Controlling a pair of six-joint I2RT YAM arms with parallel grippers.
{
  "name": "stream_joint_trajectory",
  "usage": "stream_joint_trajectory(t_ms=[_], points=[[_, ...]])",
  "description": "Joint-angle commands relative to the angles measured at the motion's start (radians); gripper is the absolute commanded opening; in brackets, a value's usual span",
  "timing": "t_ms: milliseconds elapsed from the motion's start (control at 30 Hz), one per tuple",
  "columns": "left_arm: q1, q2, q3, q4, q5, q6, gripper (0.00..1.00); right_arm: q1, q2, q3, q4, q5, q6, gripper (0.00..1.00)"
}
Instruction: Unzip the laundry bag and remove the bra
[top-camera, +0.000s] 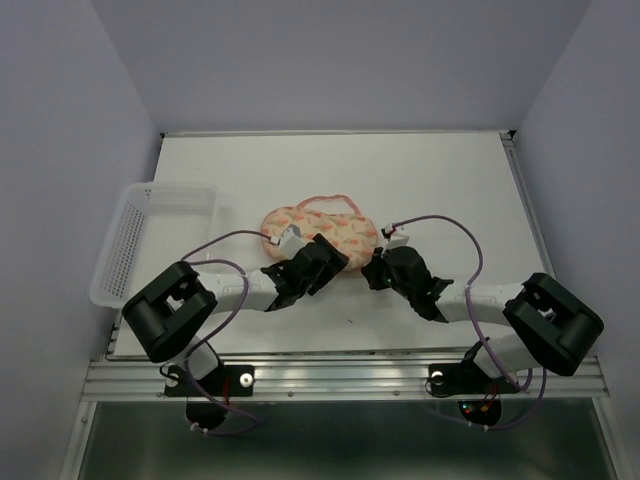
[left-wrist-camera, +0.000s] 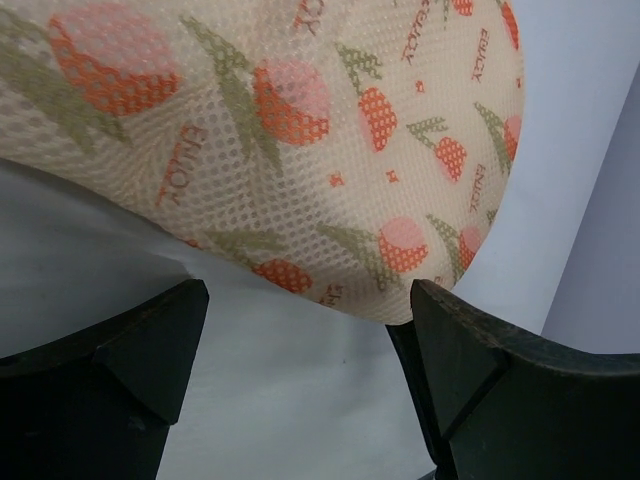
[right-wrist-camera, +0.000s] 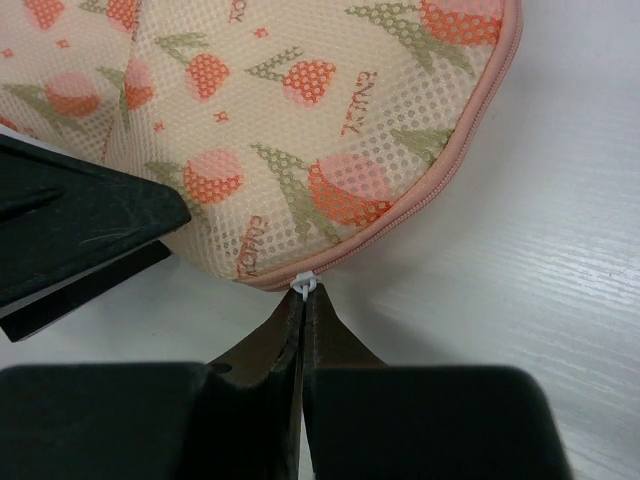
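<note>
The peach-pink laundry bag (top-camera: 318, 226) with orange print lies mid-table, its pink zipper rim (right-wrist-camera: 420, 205) closed along the edge that shows. The bra is hidden. My right gripper (right-wrist-camera: 303, 298) is shut on the small white zipper pull (right-wrist-camera: 303, 284) at the bag's near edge. My left gripper (left-wrist-camera: 305, 300) is open at the bag's near edge, close to the right one. The bag's mesh edge (left-wrist-camera: 300, 130) hangs between and just beyond its fingertips, close against the right finger (left-wrist-camera: 470, 345). In the right wrist view a left finger (right-wrist-camera: 80, 215) sits against the bag.
A white mesh basket (top-camera: 150, 230) stands at the table's left edge. The bag's pink loop (top-camera: 325, 199) lies on the far side. Both arms meet close together in front of the bag; white walls stand on the three far sides.
</note>
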Motion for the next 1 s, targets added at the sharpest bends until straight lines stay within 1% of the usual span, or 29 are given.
stream_joint_trajectory(t_ms=[0, 33, 100, 133, 167, 200, 300, 333, 367, 500, 600, 667, 700, 800, 867, 967], points=[[0.000, 0.025, 0.063, 0.063, -0.002, -0.018, 0.91, 0.000, 0.004, 0.001, 0.075, -0.015, 0.015, 0.01], [0.000, 0.031, 0.064, 0.063, -0.002, -0.019, 0.85, 0.000, 0.002, -0.001, 0.075, -0.015, 0.015, 0.01], [0.000, 0.040, 0.064, 0.057, -0.007, -0.025, 0.77, 0.000, -0.004, -0.004, 0.075, -0.013, 0.015, 0.01], [0.000, 0.042, 0.064, 0.054, -0.007, -0.025, 0.65, 0.000, -0.010, -0.006, 0.075, -0.011, 0.015, 0.01], [0.000, 0.044, 0.064, 0.051, -0.008, -0.025, 0.57, 0.000, -0.015, -0.009, 0.075, -0.011, 0.014, 0.01], [0.000, 0.042, 0.064, 0.046, -0.011, -0.024, 0.42, 0.000, -0.019, -0.015, 0.075, -0.007, 0.014, 0.01], [0.000, 0.034, 0.070, 0.028, -0.019, -0.010, 0.22, 0.000, -0.044, -0.027, 0.064, 0.021, 0.009, 0.01], [0.000, 0.033, 0.072, 0.022, -0.019, -0.007, 0.08, 0.000, -0.053, -0.030, 0.058, 0.034, 0.009, 0.01], [0.000, 0.030, 0.073, 0.013, -0.021, 0.007, 0.01, 0.000, -0.064, -0.033, 0.050, 0.051, 0.009, 0.01], [0.000, 0.001, 0.079, -0.026, -0.014, 0.076, 0.00, 0.000, -0.148, -0.047, -0.029, 0.171, -0.008, 0.01], [0.009, -0.025, 0.079, -0.056, 0.012, 0.178, 0.00, -0.009, -0.220, -0.064, -0.081, 0.226, -0.014, 0.01], [0.020, -0.051, 0.076, -0.078, 0.038, 0.237, 0.00, -0.021, -0.251, -0.076, -0.114, 0.242, -0.015, 0.01], [0.023, -0.059, 0.076, -0.087, 0.042, 0.301, 0.00, -0.038, -0.263, -0.078, -0.126, 0.246, -0.015, 0.01], [0.041, -0.097, 0.078, -0.203, 0.012, 0.396, 0.00, -0.063, -0.312, -0.084, -0.173, 0.266, -0.012, 0.01], [0.064, -0.131, 0.055, -0.227, 0.004, 0.423, 0.00, -0.072, -0.327, -0.087, -0.207, 0.269, -0.011, 0.01], [0.139, -0.163, 0.023, -0.228, -0.001, 0.461, 0.00, -0.081, -0.343, -0.091, -0.235, 0.265, 0.000, 0.01]])
